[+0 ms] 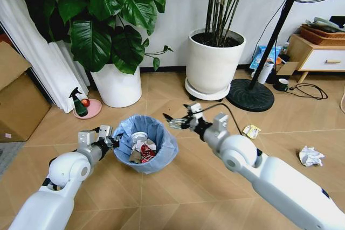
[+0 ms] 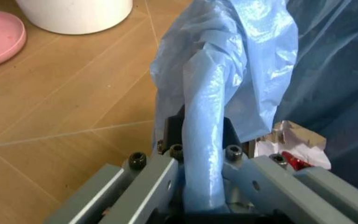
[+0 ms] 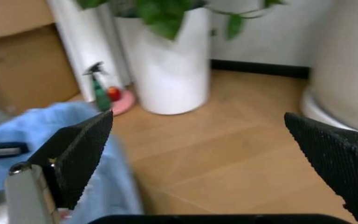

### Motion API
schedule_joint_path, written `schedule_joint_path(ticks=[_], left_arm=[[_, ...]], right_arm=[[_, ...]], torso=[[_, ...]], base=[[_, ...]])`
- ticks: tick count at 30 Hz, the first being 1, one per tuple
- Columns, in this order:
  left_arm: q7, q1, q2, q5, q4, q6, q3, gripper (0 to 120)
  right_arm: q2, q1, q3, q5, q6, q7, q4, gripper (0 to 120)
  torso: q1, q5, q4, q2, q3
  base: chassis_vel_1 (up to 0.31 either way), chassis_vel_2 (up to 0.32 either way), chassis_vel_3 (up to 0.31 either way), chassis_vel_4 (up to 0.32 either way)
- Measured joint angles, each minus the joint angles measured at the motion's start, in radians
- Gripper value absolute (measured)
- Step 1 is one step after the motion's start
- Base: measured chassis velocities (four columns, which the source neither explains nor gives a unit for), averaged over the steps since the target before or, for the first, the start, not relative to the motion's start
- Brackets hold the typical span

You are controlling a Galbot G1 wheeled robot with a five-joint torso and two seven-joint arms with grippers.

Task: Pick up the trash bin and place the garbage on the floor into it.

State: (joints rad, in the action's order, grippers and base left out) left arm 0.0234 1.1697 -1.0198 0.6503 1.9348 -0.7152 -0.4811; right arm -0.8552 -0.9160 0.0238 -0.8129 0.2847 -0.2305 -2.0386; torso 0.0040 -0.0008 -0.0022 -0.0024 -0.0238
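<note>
left gripper [image 1: 113, 141] clamped on the near-left rim of the trash bin [image 1: 161, 154], pinching the crinkled light-blue bag liner [image 2: 216, 116] between both fingers [image 2: 160, 182]. bin standing on the chevron parquet floor [image 1: 178, 197] in front of the robot, already holding a white round lid [image 1: 139, 136], a red wrapper [image 1: 147, 151] and other crushed litter. right gripper [image 1: 177, 121] hovering at the bin's far-right rim, spread wide apart and holding nothing, black textured pads [image 3: 79, 154] well separated in the right wrist view. on the floor to the right, a yellowish wrapper [image 1: 251, 131] near the right arm and a crumpled white paper ball [image 1: 311, 156] farther right. behind the bin, two big white planters [image 1: 116, 84], a green spray bottle [image 1: 78, 103] on a pink saucer [image 1: 94, 110], and a fan's round black base [image 1: 250, 95].
</note>
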Motion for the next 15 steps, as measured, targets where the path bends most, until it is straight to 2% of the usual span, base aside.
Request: schedule_joint_path(ticks=[2, 3, 5, 8, 10, 11, 13, 15], left_arm=[[0.001, 0.001, 0.0, 0.0, 0.002, 0.0, -0.002, 0], [0.001, 0.001, 0.0, 0.0, 0.002, 0.0, -0.002, 0], [0.001, 0.005, 0.0, 0.0, 0.006, 0.0, -0.005, 0], [0.001, 0.011, 0.002, 0.0, 0.009, 0.0, -0.008, 0], [0.002, 0.016, 0.004, 0.0, 0.013, 0.001, -0.01, 0], [0.002, 0.016, 0.004, 0.0, 0.013, 0.001, -0.01, 0], [0.002, 0.017, 0.004, 0.0, 0.015, 0.001, -0.01, 0], [0.002, 0.017, 0.004, 0.0, 0.016, 0.001, -0.01, 0]], right_arm=[[0.0, -0.084, -0.093, 0.038, 0.001, -0.002, -0.01, 100], [0.0, -0.084, -0.093, 0.038, 0.001, -0.002, -0.01, 100], [-0.001, -0.16, -0.19, 0.065, 0.001, -0.001, -0.02, 100], [-0.005, -0.242, -0.278, 0.097, 0.001, 0.015, -0.024, 100], [-0.017, -0.338, -0.373, 0.127, -0.003, 0.036, -0.031, 100], [-0.017, -0.338, -0.373, 0.127, -0.003, 0.036, -0.031, 100], [-0.033, -0.411, -0.439, 0.149, -0.006, 0.05, -0.034, 100], [-0.038, -0.432, -0.459, 0.159, -0.01, 0.056, -0.035, 100]], torso=[[0.0, 0.0004, -0.0002, 0.0, 0.0], [0.0, 0.0004, -0.0002, 0.0, 0.0], [0.0, -0.0006, 0.0, 0.0, 0.0], [0.0, 0.0007, 0.0, 0.0, 0.0], [0.0, -0.0006, -0.0003, 0.0, 0.0], [0.0, -0.0006, -0.0003, 0.0, 0.0], [0.0, 0.0006, -0.0004, 0.0, 0.0], [0.0, 0.0001, -0.0001, 0.0, 0.0]], base=[[0.0, 0.0, 0.0, 0.0], [0.0, 0.0, 0.0, 0.0], [0.0, 0.0, 0.0, 0.0], [0.0, 0.0, 0.0, 0.0], [0.0, 0.0, 0.0, 0.0], [0.0, 0.0, 0.0, 0.0], [0.0, 0.0, 0.0, 0.0], [0.0, 0.0, 0.0, 0.0]])
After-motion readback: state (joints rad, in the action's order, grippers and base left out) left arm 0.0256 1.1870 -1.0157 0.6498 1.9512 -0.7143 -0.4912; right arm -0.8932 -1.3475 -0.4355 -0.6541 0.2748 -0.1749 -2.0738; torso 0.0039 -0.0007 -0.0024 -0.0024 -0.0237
